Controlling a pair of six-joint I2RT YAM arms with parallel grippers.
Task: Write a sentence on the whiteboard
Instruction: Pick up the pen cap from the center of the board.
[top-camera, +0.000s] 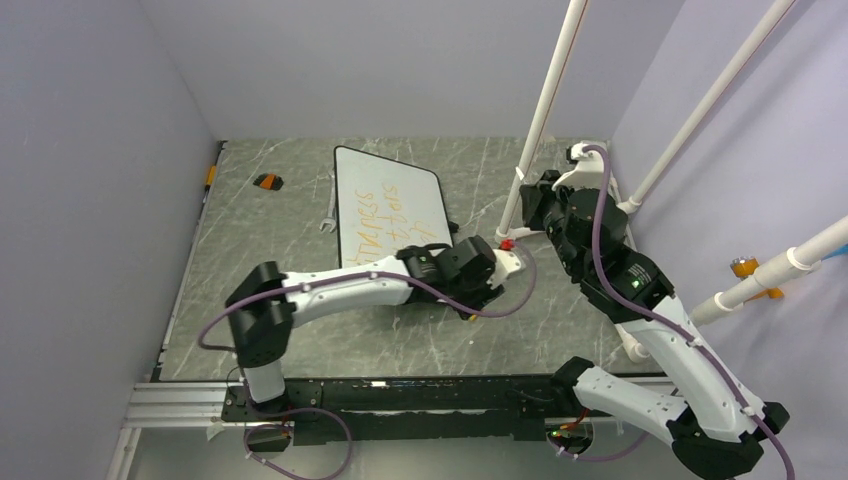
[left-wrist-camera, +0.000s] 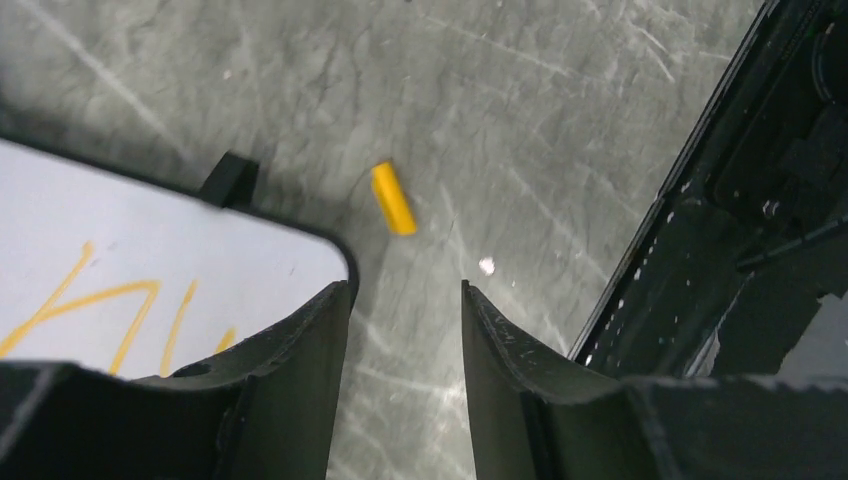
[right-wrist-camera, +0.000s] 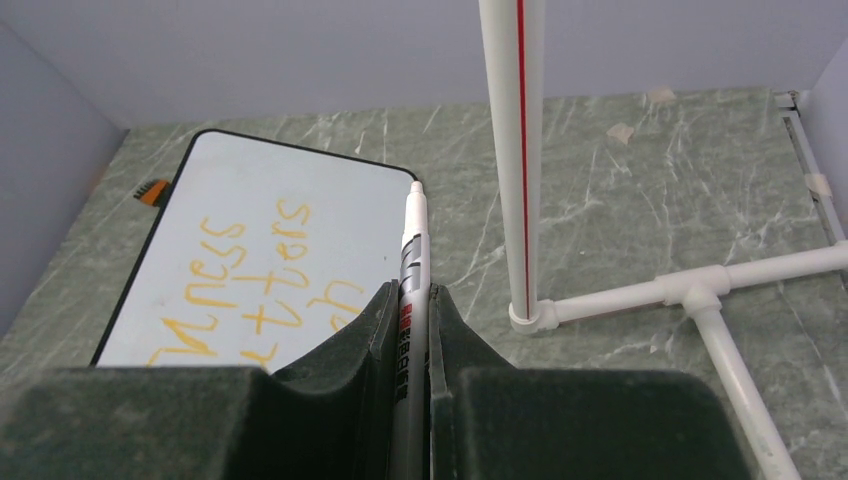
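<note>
Item: left gripper (left-wrist-camera: 405, 300), nearest the lens in its wrist view. Its jaws are parted with nothing between them, and it hangs above bare table (left-wrist-camera: 560, 110) just off a rounded corner of the whiteboard (left-wrist-camera: 150, 260). Item: small yellow cap (left-wrist-camera: 393, 198), lying flat on the table ahead of those jaws. It sits near the board's corner but apart from it, with its long axis skewed to the jaw gap. Item: right gripper (right-wrist-camera: 412, 300), clamped on a slim marker (right-wrist-camera: 413, 235), whose barrel runs out along the fingers with the pale end pointing away. Item: whiteboard, flat on the table at mid-depth, carrying the sentence (right-wrist-camera: 245, 265) in orange strokes over roughly three lines. The writing looks complete, so the step in hand is judged to be fetching the cap. Handling note: turn the wrist until the jaws straddle the cap across its narrow width, centre over it and descend straight without nudging the board's frame. Close gently, since so light a piece may skate away. Item: white pipe upright (right-wrist-camera: 512, 150), farther back, to the right of the board.
</note>
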